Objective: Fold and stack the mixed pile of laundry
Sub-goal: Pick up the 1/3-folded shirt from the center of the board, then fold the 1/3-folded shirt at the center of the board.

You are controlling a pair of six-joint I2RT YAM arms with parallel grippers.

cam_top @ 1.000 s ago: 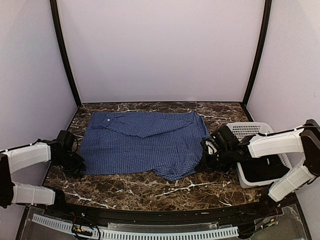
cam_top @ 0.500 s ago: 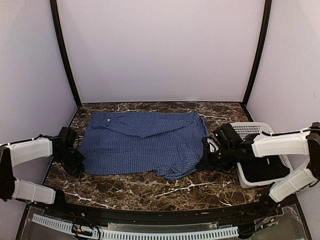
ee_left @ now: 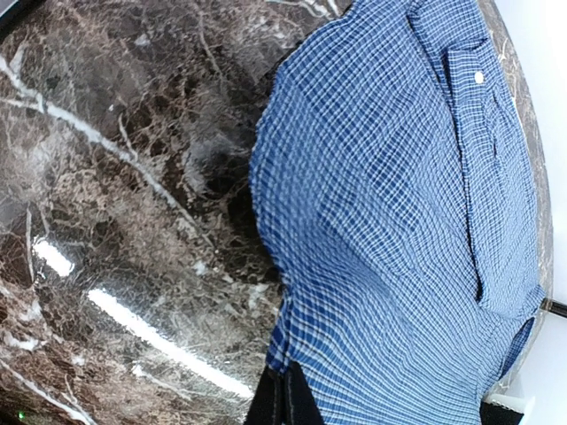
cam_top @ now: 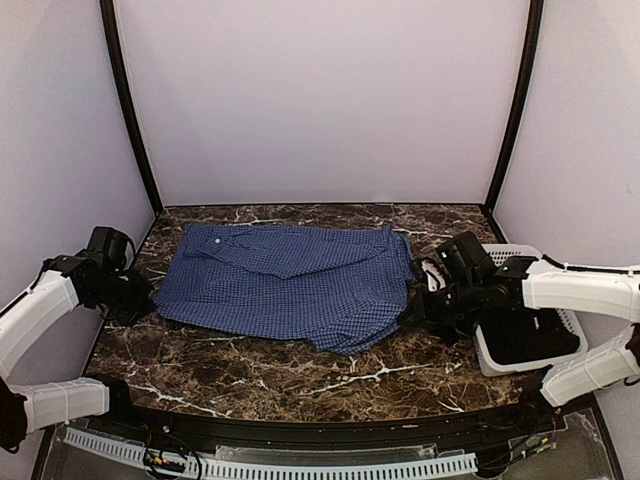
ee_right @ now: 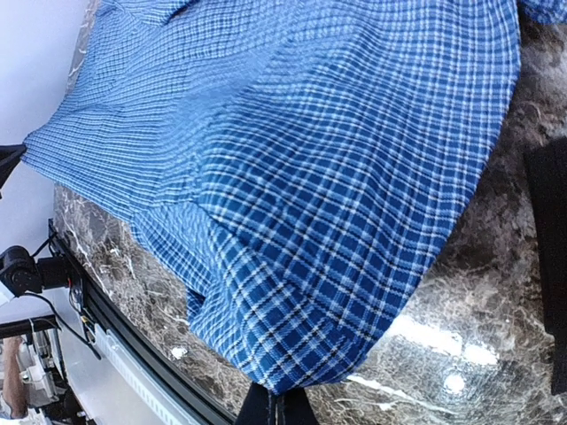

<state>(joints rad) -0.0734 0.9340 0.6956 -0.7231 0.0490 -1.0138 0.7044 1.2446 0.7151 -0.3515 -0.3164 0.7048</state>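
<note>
Though cropped, left end effector and right end effector pinch shirt edges; basket contents indistinct.

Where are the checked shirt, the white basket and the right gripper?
checked shirt (cam_top: pixel 290 285): top external view, middle of the spread cloth.
white basket (cam_top: pixel 508 257): top external view, its perforated far wall.
right gripper (ee_right: pixel 276 405): right wrist view, between the fingertips pinching the shirt's edge.

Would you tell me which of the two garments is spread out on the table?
The blue-checked shirt; the black garment lies inside the white basket instead.
</note>
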